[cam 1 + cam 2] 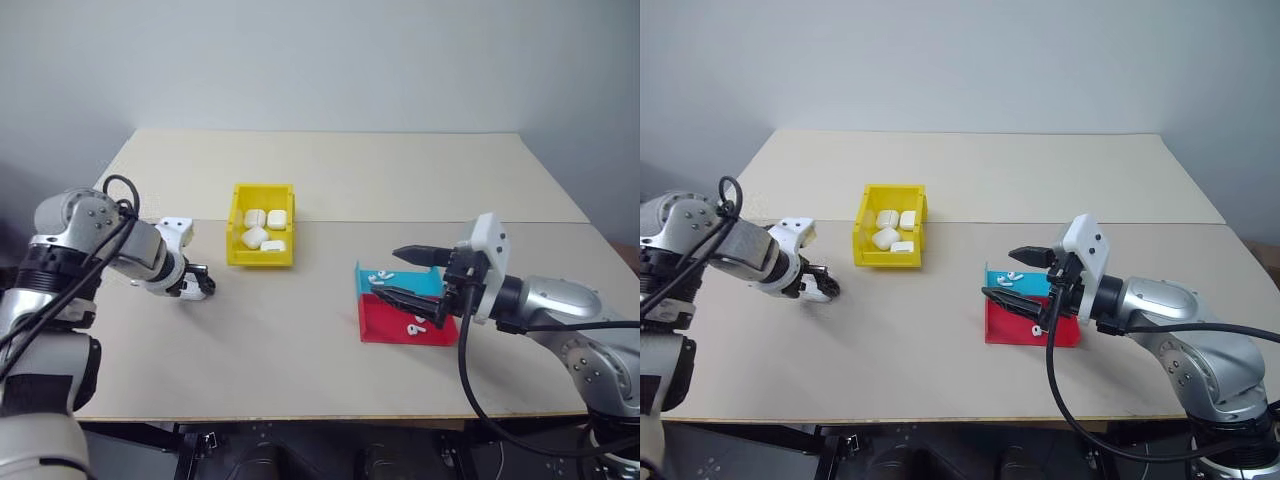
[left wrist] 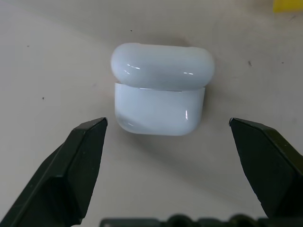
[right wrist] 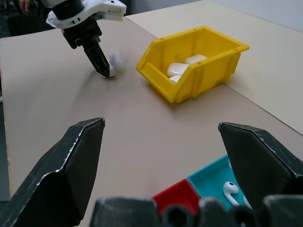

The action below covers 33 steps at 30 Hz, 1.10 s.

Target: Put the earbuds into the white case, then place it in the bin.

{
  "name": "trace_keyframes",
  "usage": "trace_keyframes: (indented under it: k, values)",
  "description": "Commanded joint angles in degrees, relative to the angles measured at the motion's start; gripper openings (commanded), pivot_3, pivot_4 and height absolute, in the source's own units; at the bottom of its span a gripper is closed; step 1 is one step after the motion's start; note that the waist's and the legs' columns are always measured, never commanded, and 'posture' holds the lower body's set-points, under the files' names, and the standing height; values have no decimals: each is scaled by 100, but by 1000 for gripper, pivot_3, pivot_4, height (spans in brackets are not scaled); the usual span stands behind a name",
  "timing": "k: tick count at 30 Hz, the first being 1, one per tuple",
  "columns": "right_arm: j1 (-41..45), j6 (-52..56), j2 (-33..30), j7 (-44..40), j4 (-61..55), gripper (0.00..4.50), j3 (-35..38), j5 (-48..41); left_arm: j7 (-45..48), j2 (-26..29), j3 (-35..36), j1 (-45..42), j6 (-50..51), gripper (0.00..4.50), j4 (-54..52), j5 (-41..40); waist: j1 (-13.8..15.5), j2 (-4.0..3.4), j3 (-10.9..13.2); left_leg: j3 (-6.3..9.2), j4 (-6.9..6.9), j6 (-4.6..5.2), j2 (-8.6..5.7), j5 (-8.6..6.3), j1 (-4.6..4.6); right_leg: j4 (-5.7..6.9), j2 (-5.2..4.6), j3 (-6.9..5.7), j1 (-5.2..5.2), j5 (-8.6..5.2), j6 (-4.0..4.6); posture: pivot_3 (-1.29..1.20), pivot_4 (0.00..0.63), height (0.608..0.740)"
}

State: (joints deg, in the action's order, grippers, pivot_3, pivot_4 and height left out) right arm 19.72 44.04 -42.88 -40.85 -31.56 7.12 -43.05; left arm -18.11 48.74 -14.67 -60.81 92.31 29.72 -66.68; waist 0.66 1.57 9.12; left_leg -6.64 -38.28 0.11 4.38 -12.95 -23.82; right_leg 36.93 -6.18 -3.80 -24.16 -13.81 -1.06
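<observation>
Right now it's the reach step: left gripper point(image 2: 165, 142), jaws spread, hovers over closed white case point(image 2: 161, 97) on tabletop point(image 1: 300, 340), w/ nothing held. Next, prob. lower and pinch it. Right gripper point(image 1: 405, 275) spread over red-and-teal tray point(image 1: 400, 325) w/ earbuds point(image 3: 232, 189).

Pale beige tabletop point(image 1: 330, 180) fills most of scene, matte, lightly speckled with small dark marks up close. Surface made of two panels; straight seam point(image 1: 440, 222) runs side to side across middle, far panel narrower than near one. Front edge of table shows thin light-wood lip. Behind table, plain wall point(image 1: 320, 60), pale grey-blue, bare and smooth. Below front edge, dark floor area point(image 1: 330, 455) with black hardware, details unclear. Light soft and even, shadows faint.
</observation>
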Motion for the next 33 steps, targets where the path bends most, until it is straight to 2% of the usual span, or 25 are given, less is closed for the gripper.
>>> trace_keyframes:
  k: [1, 9, 17, 20, 24, 28, 33]
  values:
    - [170, 16, -75, 34, -151, 4480, 142, -96, 358, -129, 216, -212, 19, 4500, 95, 596, 2, 0, 0, 0, 0, 0, 0, 0, 0, -1, 0, 0, 0, 0, 0, 0, 150, 740]
    - [121, 54, -143, 71, -211, 4480, 192, -160, 1135, -520, 416, -224, 18, 4500, 94, 1934, 2, 1, 0, -1, -1, 0, 0, 0, -2, -1, 0, -2, 0, 0, 0, 0, 150, 740]
    - [112, 169, -162, 175, -275, 4480, 262, -347, 1868, -722, 349, -190, 19, 4500, -134, 2868, 3, 1, 1, -1, -2, 1, 0, -1, -3, -1, 0, -3, 0, 0, 0, 0, 150, 740]
    - [96, 182, -189, 189, -291, 4500, 266, -372, 2065, -786, 392, -131, 19, 3953, -225, 3117, 2, 2, 1, -1, -2, 4, 0, -2, -3, 1, -1, -3, 0, 0, 0, 0, 150, 740]
    - [92, 174, -226, 203, -285, 4500, 241, -362, 2290, -703, 283, -32, 19, 2910, -298, 3255, -5, 1, 0, 0, -2, 5, 0, -3, -3, 1, -1, -2, -1, 0, 0, 0, 150, 740]
    - [36, 159, -277, 191, -301, 4500, 261, -360, 2385, -584, 537, 177, 19, 2835, -621, 3388, -10, 1, 0, 0, -2, 5, 0, -3, -2, 3, 0, -2, -1, 0, 0, 0, 150, 740]
    - [-19, 115, -370, 152, -279, 4500, 292, -347, 2540, -363, 1742, 921, 19, 2835, -2150, 3286, -52, 2, 1, 1, -1, 4, 3, -2, -3, 7, -1, 2, -7, 0, 0, 0, 150, 740]
